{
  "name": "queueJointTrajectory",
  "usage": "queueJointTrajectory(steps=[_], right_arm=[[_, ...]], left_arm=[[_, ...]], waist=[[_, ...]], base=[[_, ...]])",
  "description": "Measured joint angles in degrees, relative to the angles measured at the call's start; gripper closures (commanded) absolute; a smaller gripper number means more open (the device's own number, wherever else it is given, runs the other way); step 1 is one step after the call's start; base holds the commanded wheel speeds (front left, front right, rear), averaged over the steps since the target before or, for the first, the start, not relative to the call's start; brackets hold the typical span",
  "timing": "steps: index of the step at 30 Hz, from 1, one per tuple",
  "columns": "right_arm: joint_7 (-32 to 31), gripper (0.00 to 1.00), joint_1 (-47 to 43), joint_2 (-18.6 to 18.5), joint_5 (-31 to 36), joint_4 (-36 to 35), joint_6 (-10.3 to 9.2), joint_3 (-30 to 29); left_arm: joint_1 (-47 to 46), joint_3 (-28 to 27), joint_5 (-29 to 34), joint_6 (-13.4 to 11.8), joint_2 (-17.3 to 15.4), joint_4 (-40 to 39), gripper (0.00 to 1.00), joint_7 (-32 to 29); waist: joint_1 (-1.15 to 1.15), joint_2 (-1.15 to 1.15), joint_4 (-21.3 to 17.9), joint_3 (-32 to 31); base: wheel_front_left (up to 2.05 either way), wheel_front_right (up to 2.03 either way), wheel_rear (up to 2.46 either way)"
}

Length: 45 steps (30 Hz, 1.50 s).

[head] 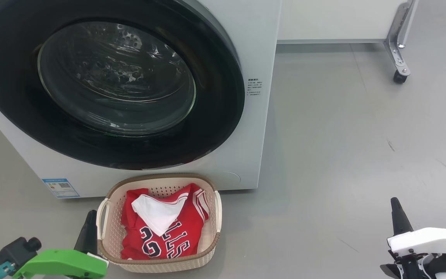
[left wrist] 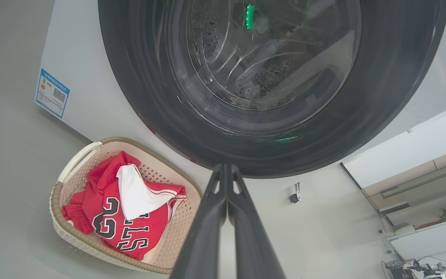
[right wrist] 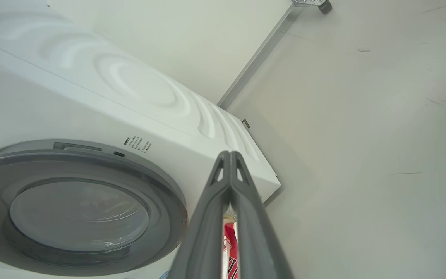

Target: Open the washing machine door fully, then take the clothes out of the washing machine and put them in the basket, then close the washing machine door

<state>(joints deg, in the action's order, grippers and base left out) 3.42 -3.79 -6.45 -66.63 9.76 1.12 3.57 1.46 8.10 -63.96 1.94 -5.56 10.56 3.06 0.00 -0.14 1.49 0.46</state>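
The left gripper (head: 91,213) is shut tight, empty, just left of the basket (head: 160,178); right gripper (head: 394,201) closed too, holding nothing, well off to the right. Basket's on the floor (head: 323,155), near side of the washing machine (head: 261,58), red clothes (head: 176,236) heaped inside. The washing machine door (head: 223,116) is shut.

Red jersey (head: 168,228) with black-and-white lettering, cream perforated basket (head: 157,265), glossy black door (head: 14,104).

Bare grey floor (head: 343,155) lies open to my right. Ahead, the glossy black round washer door (head: 10,108) sits closed, and the cream perforated plastic basket (head: 157,177) stands just below it.
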Motion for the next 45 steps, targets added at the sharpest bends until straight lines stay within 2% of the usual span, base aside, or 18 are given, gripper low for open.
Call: queueJointTrajectory(steps=[21, 40, 45], right_arm=[[-3.12, 1.00, 3.09, 0.68, -14.48, 2.56, 2.38, -3.39], [-5.99, 1.00, 6.18, 1.16, -28.16, 4.94, 5.34, -6.61], [-6.15, 1.00, 6.30, 1.19, -28.67, 5.20, 5.36, -6.78]], left_arm=[[-1.79, -3.92, -16.07, 2.43, 0.01, 1.99, 1.00, -2.83], [-3.38, -7.59, -31.19, 4.50, 0.10, 3.86, 1.00, -5.45], [-3.91, -7.76, -31.61, 4.68, 0.14, 4.01, 1.00, -5.52]], waist=[[0.00, 0.00, -0.76, -0.13], [0.00, 0.00, -1.49, -0.25], [0.00, 0.00, -1.50, -0.26]], base=[[0.00, 0.00, 0.00], [0.00, 0.00, 0.00], [0.00, 0.00, 0.00]])
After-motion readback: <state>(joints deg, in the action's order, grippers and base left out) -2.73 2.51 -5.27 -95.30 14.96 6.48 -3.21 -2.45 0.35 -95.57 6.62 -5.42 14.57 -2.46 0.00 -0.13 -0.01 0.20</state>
